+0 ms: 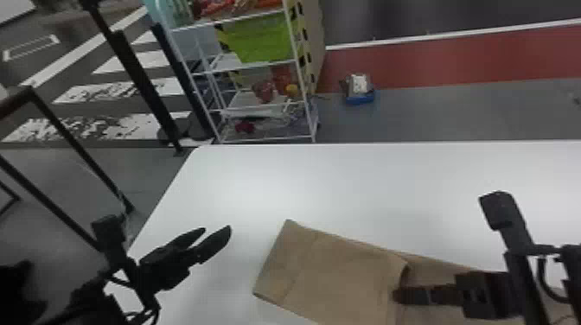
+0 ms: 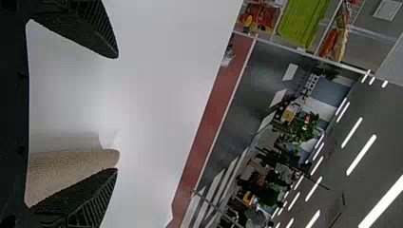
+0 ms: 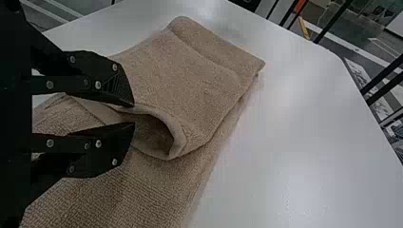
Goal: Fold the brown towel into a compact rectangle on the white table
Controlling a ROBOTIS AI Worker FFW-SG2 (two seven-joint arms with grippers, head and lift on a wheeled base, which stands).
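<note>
- Brown towel (image 1: 337,276), one: on the white table (image 1: 346,186), lower centre to lower right of the head view; one end folded over as a flap, its hem curled up into an open loop at the centre left of the right wrist view.
- Left gripper (image 1: 217,231), one: lower left of the head view, above the table; released, fingers spread wide, grasping nothing.
- Right gripper (image 1: 400,295), one: lower right of the head view, at the flap's hem; mostly closed, fingertips slightly parted.
- Wire shelf rack (image 1: 268,139), white: upper centre left of the head view, beyond the table, holding a green bin (image 1: 259,41).
</note>
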